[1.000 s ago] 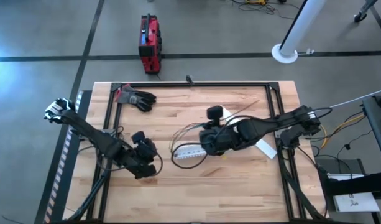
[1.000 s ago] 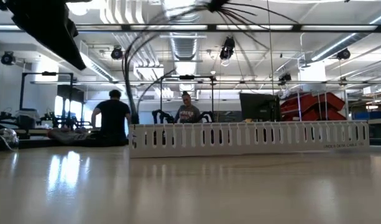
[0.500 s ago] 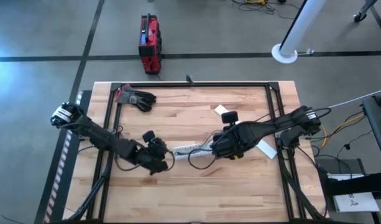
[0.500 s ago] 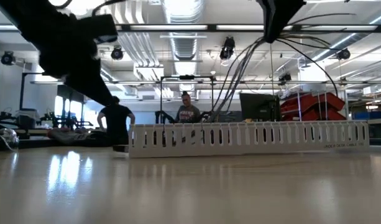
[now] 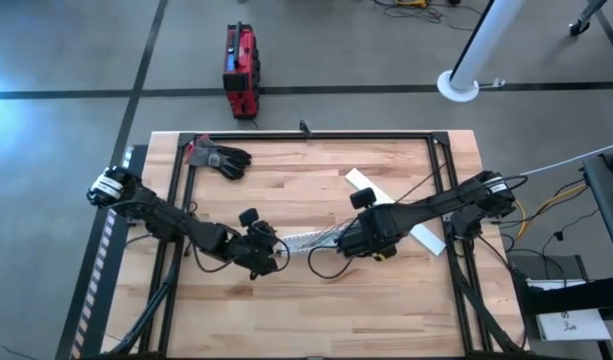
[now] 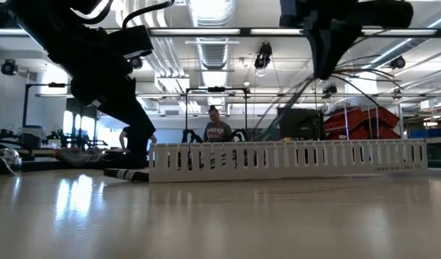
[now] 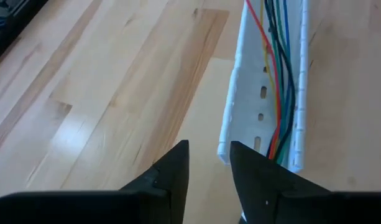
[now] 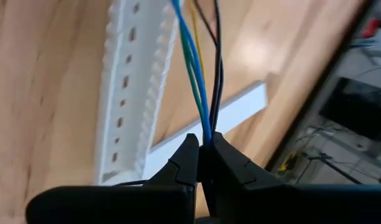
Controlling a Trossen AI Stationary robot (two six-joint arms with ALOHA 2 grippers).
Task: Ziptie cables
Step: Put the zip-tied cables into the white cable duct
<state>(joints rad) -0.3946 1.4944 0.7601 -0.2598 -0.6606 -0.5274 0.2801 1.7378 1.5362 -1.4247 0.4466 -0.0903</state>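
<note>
One white slotted channel (image 5: 311,239) near the middle of the high view, open side up, lying lengthwise on the wooden table (image 5: 316,300). Inside it, in the left wrist view, the cables (image 7: 278,74): red, orange, green, blue and dark strands running along the trough (image 7: 265,93); exact count hard to tell, at least five. Same channel spanning the centre of the low view (image 6: 285,160), wires rising from it up toward the upper right of that frame.

Right gripper (image 8: 204,163) pressed together on the cables (image 8: 199,81), pinching blue, green, yellow and dark strands just above the channel (image 8: 125,106); in the high view at centre right (image 5: 358,240), over the channel's right end. One flat white lid (image 5: 394,208) lying apart on the table, to the upper right of that gripper.

Left gripper (image 7: 209,165) slightly spread, holding nothing, one finger tip close beside the channel's near end; in the high view at lower centre-left (image 5: 266,250), by the channel's left end.

One dark glove (image 5: 221,158) at the table's upper left. One red case (image 5: 240,68) on the floor at the top of the high view. Two people (image 6: 216,131) in the background of the low view.
</note>
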